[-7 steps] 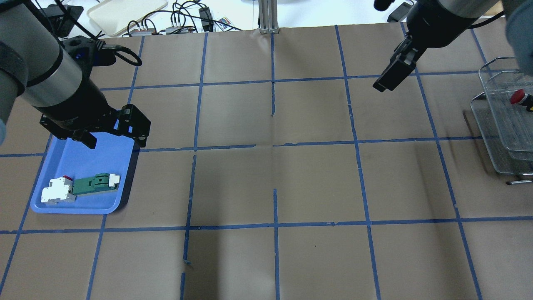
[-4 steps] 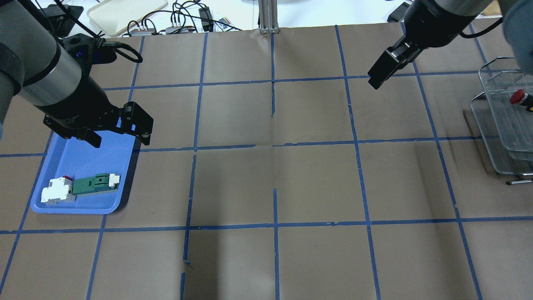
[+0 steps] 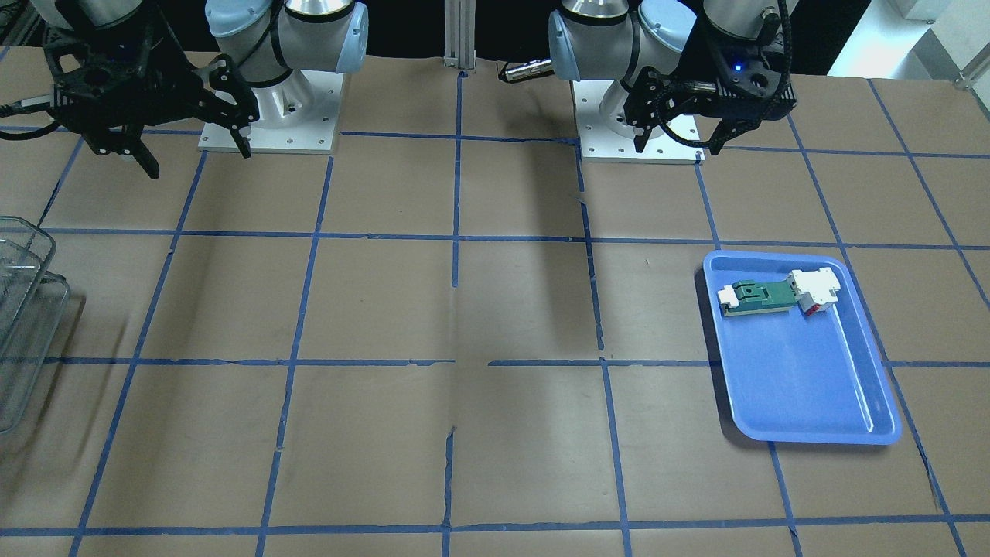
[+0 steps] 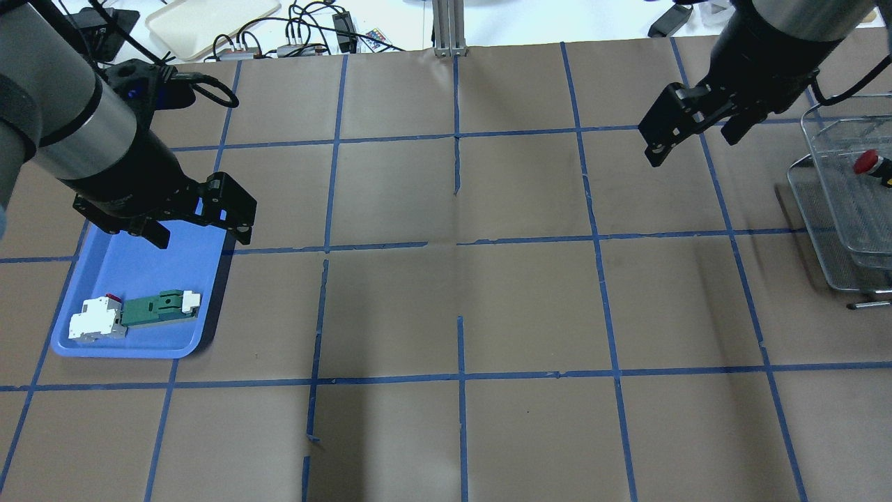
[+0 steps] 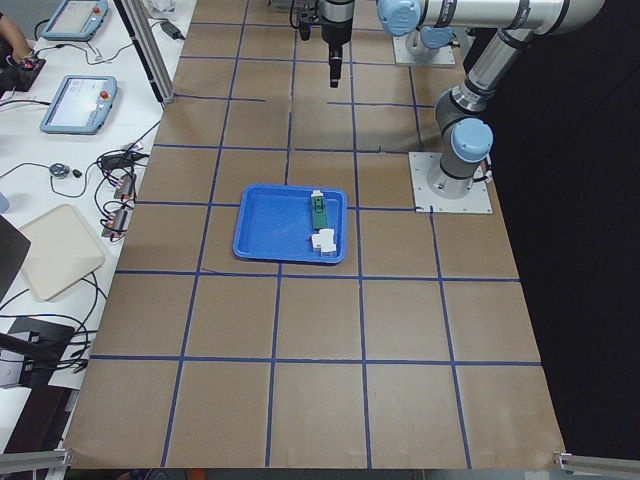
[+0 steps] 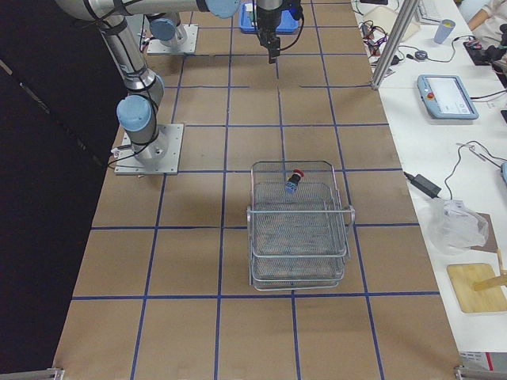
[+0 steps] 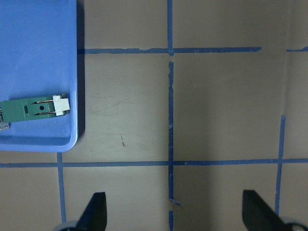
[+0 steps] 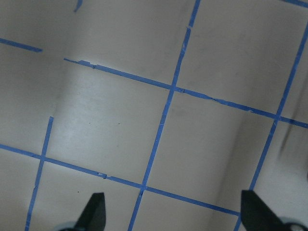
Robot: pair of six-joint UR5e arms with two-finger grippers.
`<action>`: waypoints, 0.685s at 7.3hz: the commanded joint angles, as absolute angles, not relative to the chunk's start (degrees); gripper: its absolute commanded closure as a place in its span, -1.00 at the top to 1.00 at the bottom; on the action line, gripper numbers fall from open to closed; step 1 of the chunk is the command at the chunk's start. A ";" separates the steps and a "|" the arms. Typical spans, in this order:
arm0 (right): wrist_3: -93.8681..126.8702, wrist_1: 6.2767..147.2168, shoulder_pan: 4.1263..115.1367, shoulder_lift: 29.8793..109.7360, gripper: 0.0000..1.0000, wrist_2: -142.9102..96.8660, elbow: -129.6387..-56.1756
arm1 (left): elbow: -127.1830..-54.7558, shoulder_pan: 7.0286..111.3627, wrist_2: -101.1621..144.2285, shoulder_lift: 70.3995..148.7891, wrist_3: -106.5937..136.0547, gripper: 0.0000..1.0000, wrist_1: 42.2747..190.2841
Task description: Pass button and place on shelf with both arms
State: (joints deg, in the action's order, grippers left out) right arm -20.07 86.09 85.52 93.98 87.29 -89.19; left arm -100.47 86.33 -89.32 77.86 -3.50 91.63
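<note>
Lying on the mesh of the wire shelf's [image 6: 301, 237] top tier, the button [image 6: 294, 180] has nothing gripping it, its red cap showing. Right gripper [image 4: 692, 145] hangs over bare table near the shelf, jaws apart, empty. Left gripper [image 4: 202, 236] hangs high by the blue tray [image 4: 139, 279], jaws wide apart, empty. Green part [image 4: 157, 309] and white block [image 4: 97, 324] lie touching in the tray's end nearest the robot
</note>
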 commanded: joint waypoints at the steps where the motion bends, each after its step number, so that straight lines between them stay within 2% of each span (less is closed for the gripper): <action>1: -16.99 85.61 84.81 94.13 1.00 89.64 -90.61 | -100.55 86.31 -89.47 77.78 -3.52 1.00 91.58; 4: -7.03 86.47 86.83 93.17 1.00 95.63 -89.48 | -100.81 86.31 -89.74 77.87 -3.52 1.00 88.51; 5: -6.60 86.66 86.92 90.90 1.00 94.49 -86.60 | -100.81 86.31 -89.74 77.87 -3.43 1.00 88.42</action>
State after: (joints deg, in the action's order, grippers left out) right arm -7.72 86.18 86.58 93.02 95.27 -89.00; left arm -100.77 86.31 -89.66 77.92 -3.50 88.79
